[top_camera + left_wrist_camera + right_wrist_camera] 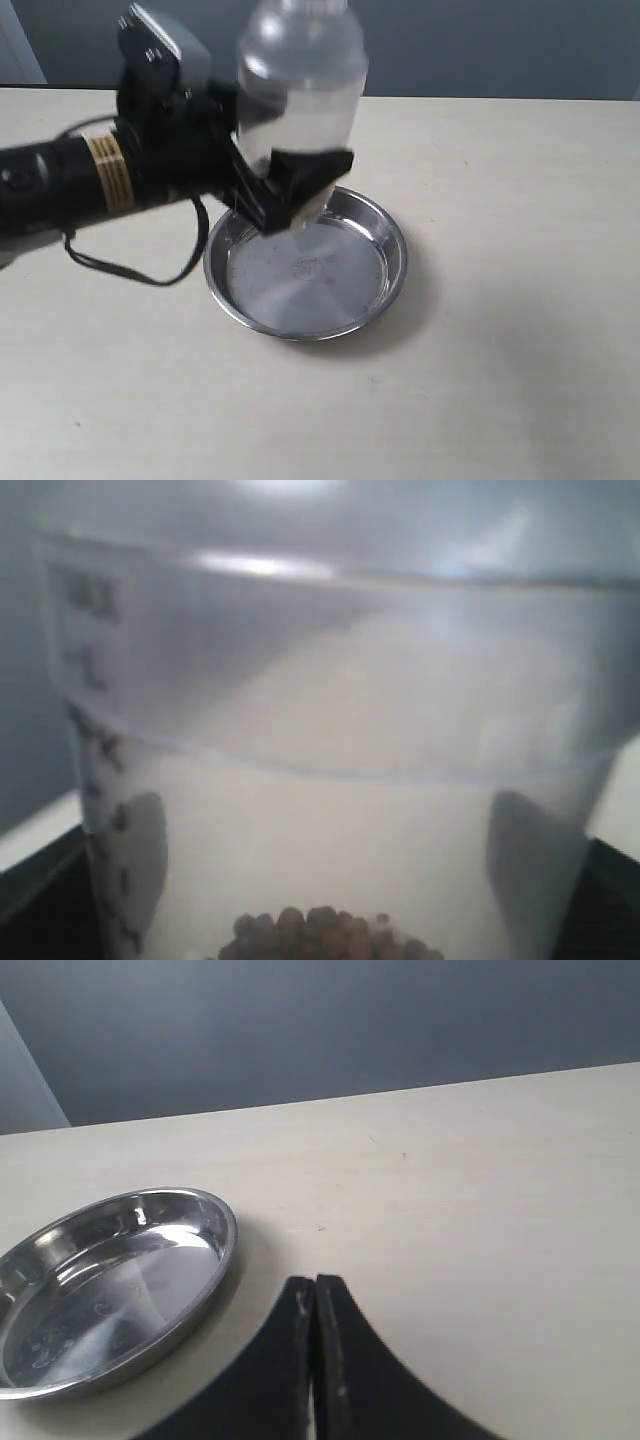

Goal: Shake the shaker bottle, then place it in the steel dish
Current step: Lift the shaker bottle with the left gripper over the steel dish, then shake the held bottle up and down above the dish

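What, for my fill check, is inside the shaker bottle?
Brownish granules lie piled at the bottom of the shaker bottle. The left gripper and the frosted wall hide how many.

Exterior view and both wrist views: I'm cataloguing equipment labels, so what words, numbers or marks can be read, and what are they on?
Nothing can be read for certain.
On the left arm, a yellow label: dark print, too small to read.
At the centre of the steel dish, a stamped mark: blurred.
Down the side of the shaker bottle, dark markings: blurred.
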Robot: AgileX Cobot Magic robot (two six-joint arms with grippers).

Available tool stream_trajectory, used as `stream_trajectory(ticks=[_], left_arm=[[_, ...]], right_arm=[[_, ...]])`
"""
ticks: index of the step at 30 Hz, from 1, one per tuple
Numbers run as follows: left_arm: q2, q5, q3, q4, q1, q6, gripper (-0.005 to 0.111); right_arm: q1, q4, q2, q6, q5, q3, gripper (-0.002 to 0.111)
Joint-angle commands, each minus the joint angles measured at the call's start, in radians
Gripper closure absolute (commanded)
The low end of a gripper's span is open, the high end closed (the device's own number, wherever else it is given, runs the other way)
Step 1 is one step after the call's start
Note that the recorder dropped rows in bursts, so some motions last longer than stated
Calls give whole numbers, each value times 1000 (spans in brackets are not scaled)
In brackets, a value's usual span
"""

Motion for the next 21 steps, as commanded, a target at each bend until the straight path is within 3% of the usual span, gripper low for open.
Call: stream_trajectory(ticks=[1, 4, 9, 15, 21], left_arm=[[-73, 45, -25, -15, -1, -1, 106], [-35, 66, 9, -15, -1, -9, 106], [-112, -139, -42, -35, -1, -15, 106], [-87, 73, -17, -15, -1, -21, 106], [-68, -164, -7, -21, -1, -61, 106]], right_arm=[[2, -1, -4, -2, -7, 1, 109], [2, -1, -4, -2, -7, 1, 109], [2, -1, -4, -2, -7, 1, 109], [2, -1, -4, -2, -7, 1, 109], [2, -1, -4, -2, -7, 1, 109]])
